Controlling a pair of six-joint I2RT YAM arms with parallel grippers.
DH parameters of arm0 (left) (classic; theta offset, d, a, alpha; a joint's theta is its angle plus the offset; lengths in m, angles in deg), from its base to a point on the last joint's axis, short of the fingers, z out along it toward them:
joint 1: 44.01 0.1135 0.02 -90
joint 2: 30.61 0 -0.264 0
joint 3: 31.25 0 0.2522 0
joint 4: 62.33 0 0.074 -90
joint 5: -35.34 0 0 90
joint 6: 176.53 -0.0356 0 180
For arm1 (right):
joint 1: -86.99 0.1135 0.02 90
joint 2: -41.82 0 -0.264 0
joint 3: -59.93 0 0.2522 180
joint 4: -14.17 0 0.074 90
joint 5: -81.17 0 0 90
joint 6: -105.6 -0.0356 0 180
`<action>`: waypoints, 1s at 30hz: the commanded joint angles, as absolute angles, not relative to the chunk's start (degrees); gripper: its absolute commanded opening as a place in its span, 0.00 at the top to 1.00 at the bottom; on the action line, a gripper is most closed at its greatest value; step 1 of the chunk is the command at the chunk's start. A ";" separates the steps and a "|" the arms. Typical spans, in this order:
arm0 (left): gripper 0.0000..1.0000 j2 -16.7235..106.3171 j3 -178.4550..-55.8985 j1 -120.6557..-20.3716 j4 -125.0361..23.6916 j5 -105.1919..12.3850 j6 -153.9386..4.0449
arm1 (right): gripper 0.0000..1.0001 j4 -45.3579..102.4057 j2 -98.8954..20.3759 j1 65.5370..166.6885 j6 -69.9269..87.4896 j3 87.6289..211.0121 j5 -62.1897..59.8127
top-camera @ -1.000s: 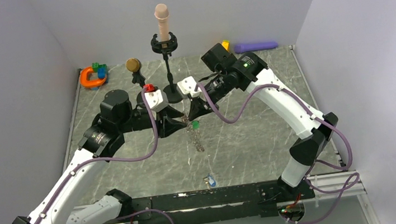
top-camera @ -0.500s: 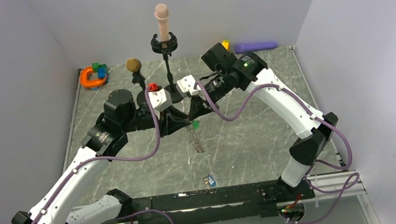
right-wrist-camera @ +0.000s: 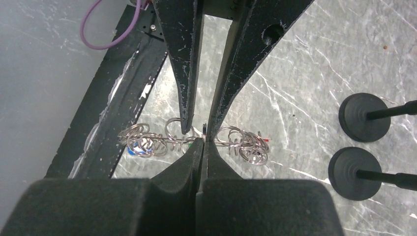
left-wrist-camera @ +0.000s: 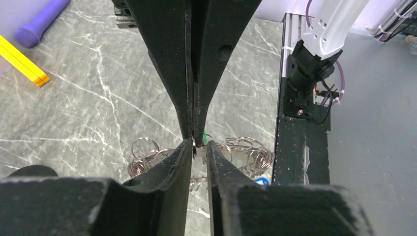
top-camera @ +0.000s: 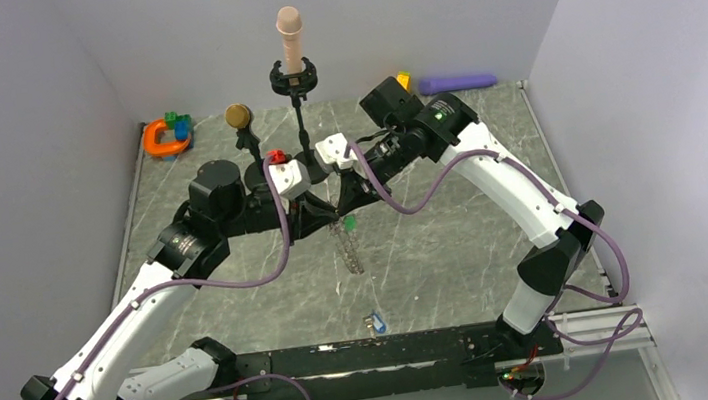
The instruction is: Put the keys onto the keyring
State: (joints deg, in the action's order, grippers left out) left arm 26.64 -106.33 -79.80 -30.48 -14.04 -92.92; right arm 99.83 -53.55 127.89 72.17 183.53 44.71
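The right gripper (right-wrist-camera: 201, 141) has its two fingers pressed flat together with no gap between the tips. Nipped at those tips is one thin ring, standing edge-on, that belongs to the keyring (right-wrist-camera: 243, 142). The keyring shows here as a string of linked silvery split rings.

The left gripper (left-wrist-camera: 198, 147) meets the right gripper tip to tip from the opposite side. Its fingers are only a sliver apart, and the same edge-on ring sits inside that narrow gap. The ring lies close against one finger, but whether both pads actually press on it cannot be told.

The rest of the keyring trails away below the two sets of fingertips. In both wrist views its loops spread out to either side of the meeting point, over the grey marbled table (top-camera: 457, 259). Whether those loops hang free or lie on the surface is unclear.

The green key (top-camera: 349, 223) is just under the joined tips, right beside the upper end of the ring string.

A small blue object (top-camera: 376, 323) lies well below the grippers, towards the arm bases. Two round black stand bases (right-wrist-camera: 365, 117) sit off to one side of the right gripper, apart from the rings.
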 commanded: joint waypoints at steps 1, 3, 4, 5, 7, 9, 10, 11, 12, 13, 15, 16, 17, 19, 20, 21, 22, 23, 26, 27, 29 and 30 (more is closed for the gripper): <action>0.75 26.69 -107.31 -80.33 -28.63 -15.07 -94.17 | 1.00 95.19 -51.34 128.12 71.59 183.78 47.42; 0.74 26.53 -107.16 -80.33 -28.70 -15.20 -94.26 | 1.00 95.10 -51.33 128.12 71.43 183.73 47.41; 0.74 26.57 -107.21 -80.38 -28.60 -15.23 -94.30 | 1.00 94.96 -51.26 128.12 71.37 183.70 47.46; 0.75 26.60 -107.30 -80.40 -28.52 -15.35 -94.34 | 1.00 94.95 -51.27 128.04 71.32 183.65 47.43; 0.80 26.82 -107.38 -80.38 -28.68 -15.38 -94.29 | 1.00 94.76 -51.19 128.10 71.08 183.49 47.59; 0.86 27.15 -107.57 -80.39 -28.47 -15.38 -94.31 | 1.00 94.43 -51.15 128.10 70.82 183.38 47.68; 0.90 27.33 -107.76 -80.45 -28.18 -15.29 -94.42 | 1.00 94.30 -51.17 128.12 70.67 183.31 47.68; 0.95 27.53 -107.92 -80.42 -27.71 -15.37 -94.56 | 1.00 94.21 -51.09 128.13 70.56 183.24 47.72; 1.00 27.64 -108.10 -80.52 -27.29 -15.56 -94.72 | 1.00 94.09 -50.98 128.05 70.34 183.20 47.77; 1.00 27.66 -108.24 -80.57 -27.01 -15.76 -94.90 | 1.00 93.96 -50.95 128.10 70.28 183.08 47.82; 1.00 27.37 -108.22 -80.58 -26.86 -16.09 -95.13 | 1.00 93.59 -50.72 128.04 69.72 182.80 47.94; 1.00 27.05 -108.20 -80.51 -26.84 -16.41 -95.32 | 1.00 93.33 -50.66 128.00 69.35 182.58 48.02; 1.00 26.67 -108.00 -80.55 -26.90 -16.80 -95.36 | 1.00 92.97 -50.44 128.02 68.93 182.32 48.03; 1.00 25.32 -107.14 -80.56 -28.17 -18.57 -94.89 | 1.00 91.65 -50.08 127.87 67.93 181.50 48.33; 1.00 24.50 -106.47 -80.56 -29.30 -19.19 -94.46 | 1.00 90.86 -49.79 127.82 67.14 180.98 48.45; 1.00 23.64 -105.72 -80.54 -30.87 -19.73 -93.46 | 1.00 89.91 -49.52 127.69 66.39 180.39 48.55; 1.00 22.81 -104.86 -80.50 -33.33 -20.27 -92.52 | 1.00 89.06 -49.19 127.61 65.68 179.74 48.64; 1.00 22.00 -104.03 -80.53 -34.52 -20.82 -91.45 | 0.99 88.22 -48.88 127.53 65.04 179.17 48.73; 1.00 20.48 -101.99 -80.55 -39.21 -22.09 -88.55 | 0.96 86.05 -47.97 127.42 63.36 177.61 48.74; 1.00 20.12 -101.48 -80.57 -40.25 -22.30 -87.71 | 0.95 85.58 -47.78 127.42 62.93 177.19 48.66; 1.00 19.45 -100.51 -80.55 -41.81 -22.77 -86.96 | 0.91 84.72 -47.46 127.44 62.32 176.60 48.50; 1.00 19.09 -100.19 -80.53 -42.38 -23.03 -86.89 | 0.90 84.39 -47.33 127.36 62.13 176.42 48.43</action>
